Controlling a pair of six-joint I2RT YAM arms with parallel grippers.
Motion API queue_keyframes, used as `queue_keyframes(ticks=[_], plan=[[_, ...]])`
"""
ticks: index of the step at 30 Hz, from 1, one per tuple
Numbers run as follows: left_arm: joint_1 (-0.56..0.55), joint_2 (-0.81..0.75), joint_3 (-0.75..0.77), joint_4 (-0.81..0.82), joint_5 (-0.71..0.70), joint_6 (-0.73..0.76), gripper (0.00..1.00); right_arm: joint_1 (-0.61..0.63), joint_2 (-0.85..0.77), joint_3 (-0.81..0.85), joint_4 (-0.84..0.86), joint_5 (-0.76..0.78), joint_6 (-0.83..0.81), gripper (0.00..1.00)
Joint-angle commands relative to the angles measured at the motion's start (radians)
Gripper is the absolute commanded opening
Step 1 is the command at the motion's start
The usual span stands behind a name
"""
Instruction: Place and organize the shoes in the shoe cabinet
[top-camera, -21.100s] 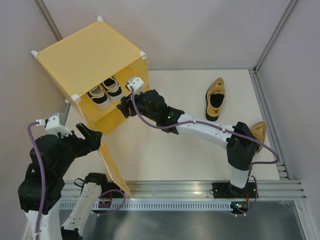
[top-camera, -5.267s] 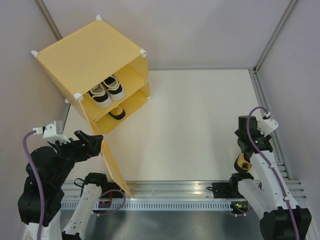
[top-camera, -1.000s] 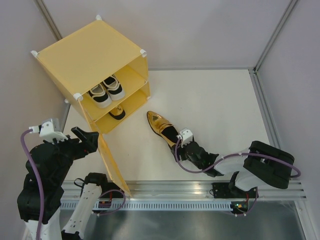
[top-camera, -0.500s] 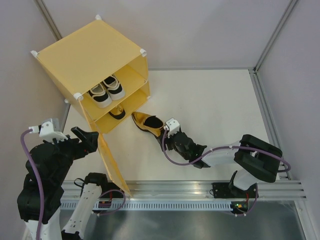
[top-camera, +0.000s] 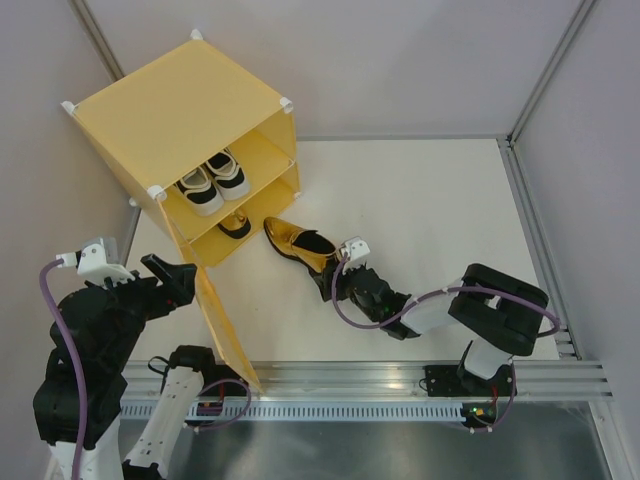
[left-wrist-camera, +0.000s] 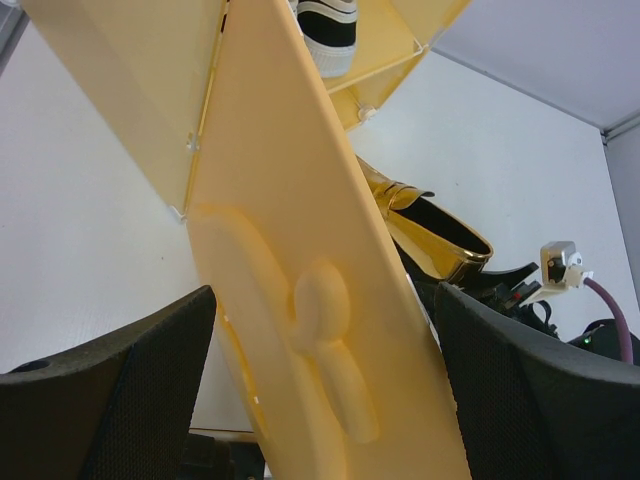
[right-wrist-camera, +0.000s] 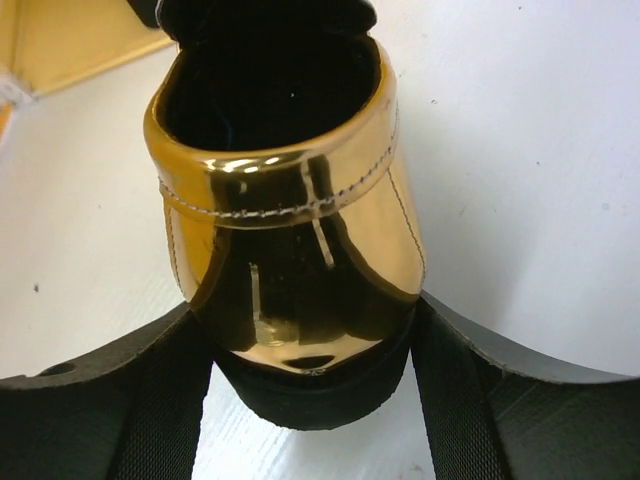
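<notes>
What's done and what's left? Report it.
Done: both sneakers sit on the upper shelf of the cabinet, one gold slip-on below. In hand: the right gripper grips the second gold slip-on by its heel, toe toward the lower opening. Left: slide it in, perhaps close the door.

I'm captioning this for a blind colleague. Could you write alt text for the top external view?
The right fingers grip a gold shoe by its heel, its toe pointing into the lower shelf of the open yellow cabinet, where a second gold shoe lies. Two sneakers sit on the upper shelf, and the left fingers are beside the open door.
</notes>
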Motion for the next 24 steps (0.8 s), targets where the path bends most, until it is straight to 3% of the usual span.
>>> queue_keyframes(ticks=[1, 7, 14, 24], plan=[[0.0, 0.0, 0.008, -0.047, -0.031, 0.025, 0.92, -0.028, 0.033, -0.009, 0.243, -0.028, 0.165, 0.01], [-0.001, -0.006, 0.021, -0.05, -0.043, 0.028, 0.92, -0.028, 0.07, -0.04, 0.241, -0.043, 0.191, 0.01], [0.0, 0.0, 0.028, -0.053, -0.039, 0.028, 0.92, -0.03, 0.174, 0.137, 0.175, -0.089, 0.079, 0.01], [0.0, -0.003, 0.039, -0.067, -0.039, 0.028, 0.92, -0.03, 0.354, 0.399, 0.138, -0.03, -0.027, 0.01]])
